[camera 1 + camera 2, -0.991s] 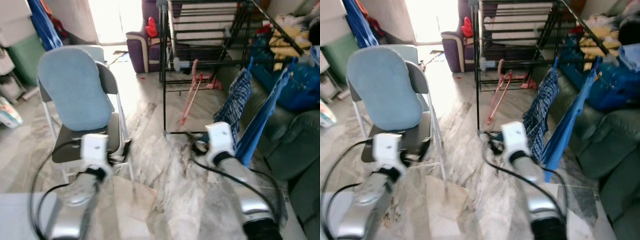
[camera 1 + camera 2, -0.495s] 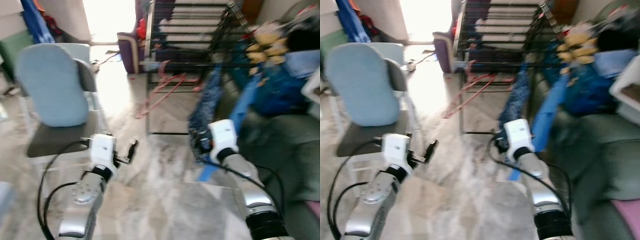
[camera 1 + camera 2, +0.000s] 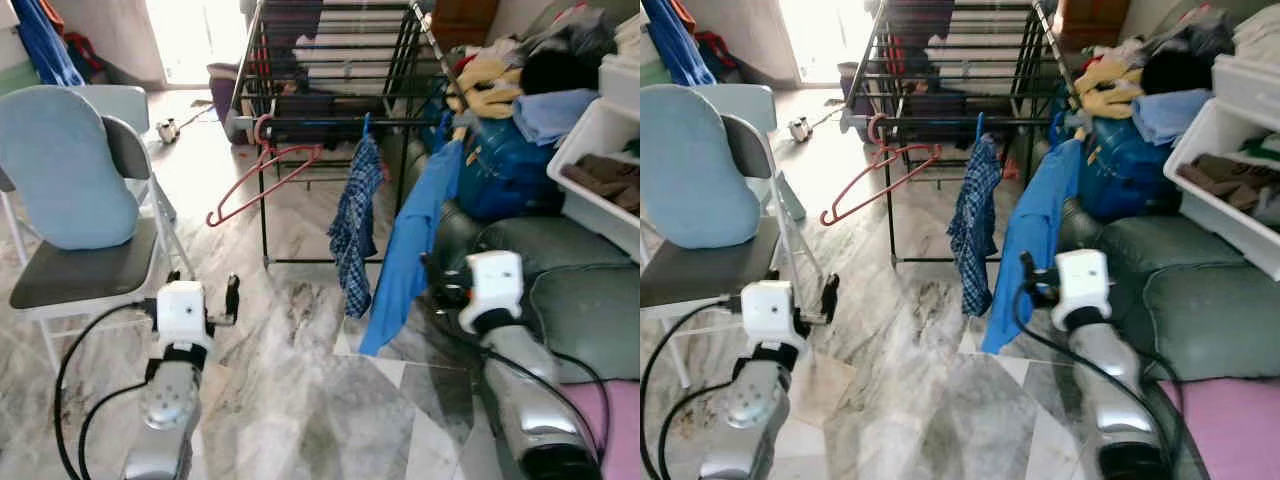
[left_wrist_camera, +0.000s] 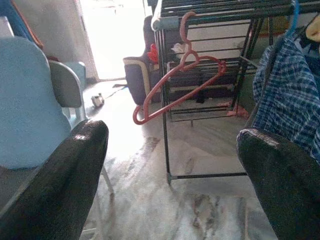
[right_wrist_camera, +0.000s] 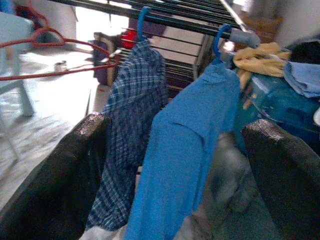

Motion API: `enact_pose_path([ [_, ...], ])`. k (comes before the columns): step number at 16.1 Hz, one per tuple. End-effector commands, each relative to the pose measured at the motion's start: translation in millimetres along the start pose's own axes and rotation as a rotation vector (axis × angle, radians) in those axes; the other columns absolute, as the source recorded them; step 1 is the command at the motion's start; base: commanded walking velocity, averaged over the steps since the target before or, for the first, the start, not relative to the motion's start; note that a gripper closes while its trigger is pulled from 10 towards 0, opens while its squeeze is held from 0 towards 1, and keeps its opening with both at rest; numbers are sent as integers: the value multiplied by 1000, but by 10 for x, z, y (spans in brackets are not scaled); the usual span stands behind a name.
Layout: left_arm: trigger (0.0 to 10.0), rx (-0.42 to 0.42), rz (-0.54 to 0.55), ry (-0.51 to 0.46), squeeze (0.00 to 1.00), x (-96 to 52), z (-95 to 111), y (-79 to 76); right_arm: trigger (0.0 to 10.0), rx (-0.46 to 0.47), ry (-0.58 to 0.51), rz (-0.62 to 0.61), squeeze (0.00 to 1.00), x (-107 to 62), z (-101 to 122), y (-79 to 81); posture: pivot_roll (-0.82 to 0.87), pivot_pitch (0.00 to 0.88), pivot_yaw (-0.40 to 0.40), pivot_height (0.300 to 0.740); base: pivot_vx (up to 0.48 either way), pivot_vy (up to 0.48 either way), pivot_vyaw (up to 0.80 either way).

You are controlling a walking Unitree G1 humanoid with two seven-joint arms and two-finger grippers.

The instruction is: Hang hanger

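I see grey marble floor (image 3: 300, 350), bright daylight from doorway (image 3: 190, 35) at back. Folding chair (image 3: 75, 270) with blue cushion (image 3: 60, 170) on left; green sofa (image 3: 570, 290) right, purple armchair (image 4: 137, 75) beyond.

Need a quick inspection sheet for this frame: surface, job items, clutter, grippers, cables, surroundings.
Surface: grey marble floor, bare in front of the robot.
Job's things: red hanger empty, hooked on the black drying rack; plaid shirt and blue shirt hang on the same rail on blue hangers.
Clutter: clothes pile and white bin over the green sofa.
Grippers: left gripper open, empty, facing the red hanger; right gripper open, empty, facing the blue shirt.
Cables: black cable loops beside the left arm; another runs along the right arm.
Surroundings: folding chair with blue cushion at left; bright doorway behind.
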State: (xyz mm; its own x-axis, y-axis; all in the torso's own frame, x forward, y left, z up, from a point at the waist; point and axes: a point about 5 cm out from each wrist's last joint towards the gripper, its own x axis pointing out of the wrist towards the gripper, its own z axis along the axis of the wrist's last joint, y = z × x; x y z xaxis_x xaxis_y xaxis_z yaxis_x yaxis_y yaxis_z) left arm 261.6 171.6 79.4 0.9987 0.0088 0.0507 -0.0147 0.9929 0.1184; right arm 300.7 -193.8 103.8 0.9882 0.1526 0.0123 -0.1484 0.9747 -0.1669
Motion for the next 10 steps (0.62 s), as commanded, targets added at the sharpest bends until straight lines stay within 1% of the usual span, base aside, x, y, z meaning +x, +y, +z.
enact_pose_path([
  [1,10000,53,-27,-29,0,12,25,36,10000,11,-42,76,0,59,125,64,-106,0,1,740,0,0,0],
  [2,10000,59,-131,-19,0,48,18,-24,10000,-42,-57,138,0,85,175,61,-123,0,18,740,0,0,0],
  [3,10000,114,-195,-36,0,81,29,-66,10000,-67,-57,172,0,103,200,25,-128,0,20,740,0,0,0],
  [4,10000,117,-207,-24,0,113,10,-71,10000,-75,-56,193,0,93,206,15,-137,0,33,740,0,0,0],
  [5,10000,124,-179,-10,0,130,10,-9,10000,-63,-49,220,0,61,189,61,-131,0,50,740,0,0,0],
  [6,10000,127,-174,-14,0,125,17,8,10000,-55,-45,223,0,50,176,78,-129,0,51,740,0,0,0],
  [7,10000,128,-123,5,0,95,1,120,10000,-33,-40,243,0,11,128,189,-137,0,83,740,0,0,0],
  [8,10000,126,-83,18,0,81,-25,206,10000,-13,-47,237,0,-10,107,259,-144,0,106,740,0,0,0],
  [9,10000,130,-40,19,0,77,-31,260,10000,5,-62,214,0,-23,117,282,-142,0,112,740,0,0,0],
  [10,10000,180,-22,-35,0,64,36,293,10000,20,-80,164,0,-26,140,284,-128,0,84,740,0,0,0],
])
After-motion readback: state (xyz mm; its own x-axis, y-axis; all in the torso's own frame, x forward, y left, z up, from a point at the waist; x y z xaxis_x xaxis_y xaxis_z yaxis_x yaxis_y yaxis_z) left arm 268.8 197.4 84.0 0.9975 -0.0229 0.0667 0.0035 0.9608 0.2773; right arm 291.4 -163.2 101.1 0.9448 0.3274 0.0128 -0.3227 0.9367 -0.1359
